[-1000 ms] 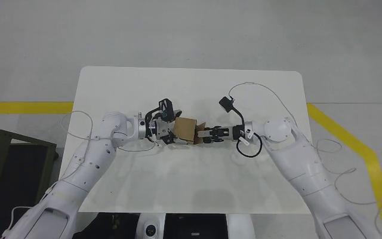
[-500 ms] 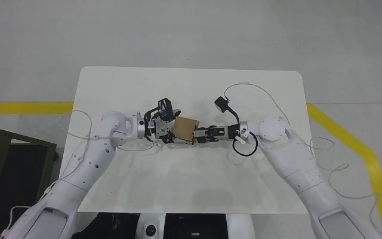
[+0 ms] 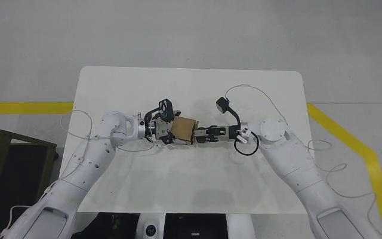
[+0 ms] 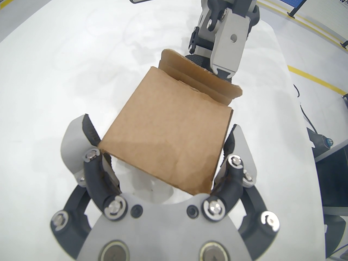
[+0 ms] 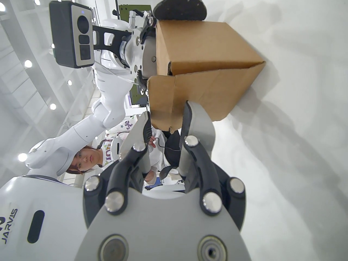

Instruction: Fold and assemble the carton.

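A small brown carton (image 3: 184,129) is held in the air above the middle of the white table (image 3: 119,89). My left gripper (image 3: 169,132) holds the carton's body (image 4: 168,131), one finger on each side wall. From the opposite side my right gripper (image 3: 199,135) meets the carton's open end. In the right wrist view its fingers (image 5: 190,115) straddle an end flap (image 5: 163,101), and the gripper (image 5: 167,118) is still part open. The left wrist view shows the right gripper (image 4: 212,69) at the folded flaps (image 4: 201,82) on the far end.
A thin white cable (image 3: 262,89) loops over the table behind the right arm. Bare table surface lies all around the carton. The table's edges stand well away from both grippers.
My right gripper has moved left toward the carton, and the end flap still stands open. The left gripper kept its hold in place.
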Controlling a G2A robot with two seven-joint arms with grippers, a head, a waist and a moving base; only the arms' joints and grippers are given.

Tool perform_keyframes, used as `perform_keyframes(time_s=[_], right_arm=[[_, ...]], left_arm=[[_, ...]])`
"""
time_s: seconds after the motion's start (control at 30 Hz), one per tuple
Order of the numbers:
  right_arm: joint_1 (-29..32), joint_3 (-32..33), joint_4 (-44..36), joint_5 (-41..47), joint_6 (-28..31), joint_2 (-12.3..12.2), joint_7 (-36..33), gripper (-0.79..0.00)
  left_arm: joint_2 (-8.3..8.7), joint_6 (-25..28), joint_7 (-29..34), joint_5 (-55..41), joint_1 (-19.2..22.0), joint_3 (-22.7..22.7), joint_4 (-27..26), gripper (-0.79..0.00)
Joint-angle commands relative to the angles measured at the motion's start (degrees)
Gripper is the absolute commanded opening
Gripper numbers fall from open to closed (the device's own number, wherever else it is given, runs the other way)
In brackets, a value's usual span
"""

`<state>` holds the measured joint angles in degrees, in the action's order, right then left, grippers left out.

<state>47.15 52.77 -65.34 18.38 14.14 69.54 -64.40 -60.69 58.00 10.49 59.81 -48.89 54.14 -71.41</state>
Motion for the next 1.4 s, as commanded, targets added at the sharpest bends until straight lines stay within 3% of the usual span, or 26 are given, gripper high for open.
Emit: perform_keyframes(time_s=[0.0,1.37], right_arm=[[-0.08,-0.1,0.39,-0.01,-0.11,0.06,0.02,-0.588],[-0.78,0.51,-3.75,-10.41,-6.32,-0.77,1.28,-0.594]], left_arm=[[0.0,0.0,0.01,-0.03,0.01,-0.06,0.08,0.0],[0.2,0.0,0.43,-0.61,0.01,-0.27,-0.02,0.0]])
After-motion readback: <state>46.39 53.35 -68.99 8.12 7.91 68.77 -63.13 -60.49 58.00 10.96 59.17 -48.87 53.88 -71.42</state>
